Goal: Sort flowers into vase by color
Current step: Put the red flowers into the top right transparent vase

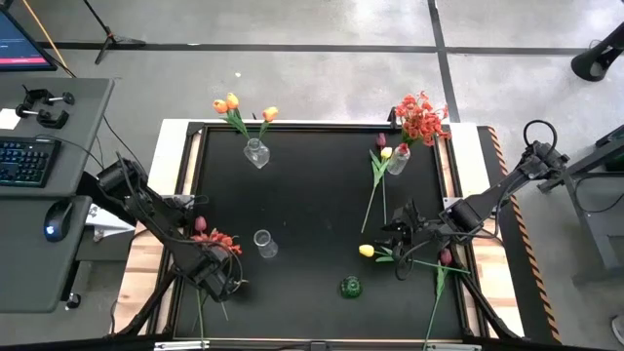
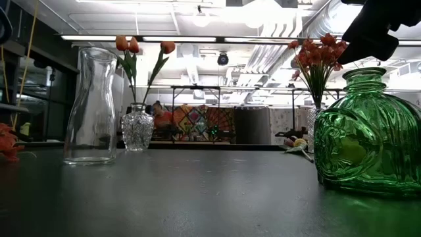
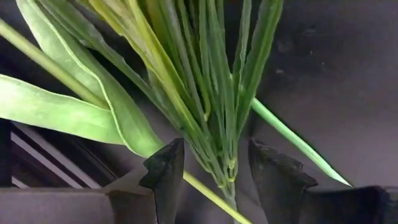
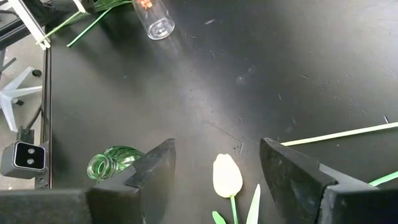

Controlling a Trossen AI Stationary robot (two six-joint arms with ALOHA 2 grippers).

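Note:
My left gripper (image 1: 222, 283) (image 3: 216, 144) points down at the near left, open, with one finger on either side of a bundle of green stems and leaves (image 3: 211, 106) lying on the black table. A red-orange spray (image 1: 216, 239) and a dark pink tulip (image 1: 200, 224) lie beside it. My right gripper (image 1: 398, 255) (image 4: 217, 144) hovers open above a yellow tulip (image 4: 227, 175) that lies on the table at the right. A second dark pink tulip (image 1: 446, 257) lies next to it. An empty clear vase (image 1: 263, 244) and a green vase (image 1: 351, 287) stand in the middle.
A cut-glass vase (image 1: 255, 153) with orange tulips stands at the far edge, and another vase (image 1: 398, 161) with red-orange sprays stands at the far right. A yellow and a pink tulip (image 1: 382, 148) lie by it, their stems running toward the centre. A desk with a keyboard (image 1: 24, 161) is to the left.

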